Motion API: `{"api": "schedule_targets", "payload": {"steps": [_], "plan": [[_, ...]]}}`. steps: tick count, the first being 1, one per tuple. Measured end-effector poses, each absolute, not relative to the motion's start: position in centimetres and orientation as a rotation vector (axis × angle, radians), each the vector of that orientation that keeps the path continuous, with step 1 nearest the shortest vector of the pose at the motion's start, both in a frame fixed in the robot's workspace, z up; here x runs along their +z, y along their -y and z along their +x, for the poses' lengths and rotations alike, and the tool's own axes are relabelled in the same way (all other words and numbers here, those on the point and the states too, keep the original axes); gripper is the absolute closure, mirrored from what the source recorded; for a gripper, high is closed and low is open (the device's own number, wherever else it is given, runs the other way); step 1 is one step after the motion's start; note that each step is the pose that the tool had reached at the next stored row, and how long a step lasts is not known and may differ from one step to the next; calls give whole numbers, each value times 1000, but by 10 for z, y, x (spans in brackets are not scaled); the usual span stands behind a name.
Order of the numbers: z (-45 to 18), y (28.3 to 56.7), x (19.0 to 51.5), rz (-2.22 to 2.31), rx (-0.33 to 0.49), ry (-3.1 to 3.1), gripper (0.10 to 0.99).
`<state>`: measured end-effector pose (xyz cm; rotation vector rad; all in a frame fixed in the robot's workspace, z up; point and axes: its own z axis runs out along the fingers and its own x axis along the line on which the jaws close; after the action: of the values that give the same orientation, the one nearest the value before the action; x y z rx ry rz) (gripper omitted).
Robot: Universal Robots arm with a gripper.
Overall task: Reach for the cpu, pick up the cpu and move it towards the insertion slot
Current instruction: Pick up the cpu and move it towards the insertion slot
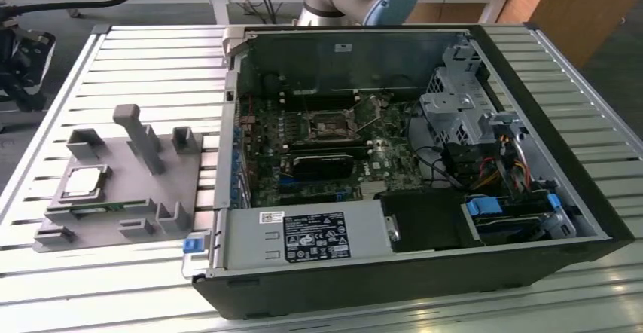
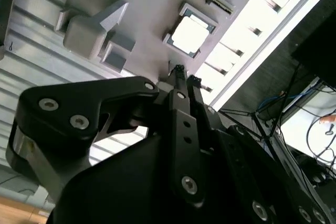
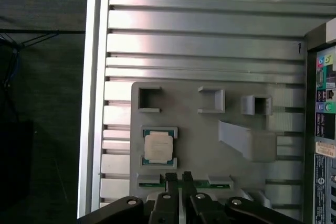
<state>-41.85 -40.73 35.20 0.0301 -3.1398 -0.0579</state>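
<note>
The cpu [image 1: 86,181] is a small silvery square chip lying flat in a recess of the grey plastic fixture [image 1: 150,197], on the exterior view's left. Both wrist views look down on the cpu [image 3: 158,147] [image 2: 190,35] from well above. My gripper [image 3: 178,178] [image 2: 186,75] hangs over the fixture's edge beside the chip, apart from it, with its black fingers close together and nothing between them. The insertion slot [image 1: 330,126] is the square socket with a dark centre on the motherboard inside the open computer case.
A thin green memory strip [image 3: 184,184] lies in the fixture next to the cpu. Grey posts [image 1: 141,137] rise from the fixture. The black case walls [image 1: 422,288] ring the motherboard, with a power supply [image 1: 306,236] and drive cage [image 1: 457,111]. The slatted metal table [image 1: 150,54] carries everything.
</note>
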Motion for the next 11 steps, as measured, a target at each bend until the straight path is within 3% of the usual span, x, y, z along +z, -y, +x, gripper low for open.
{"api": "schedule_targets", "payload": {"steps": [3,4,6,7,9,10,11], "plan": [[-421,408,347,31,-57,3139,792],[-422,408,345,31,-57,3138,792],[-423,408,342,31,-56,3136,675],[-424,408,340,31,-56,3135,675],[-425,408,336,31,-56,3133,561],[-426,408,334,31,-56,3132,561],[-427,409,332,31,-56,3131,502]]}}
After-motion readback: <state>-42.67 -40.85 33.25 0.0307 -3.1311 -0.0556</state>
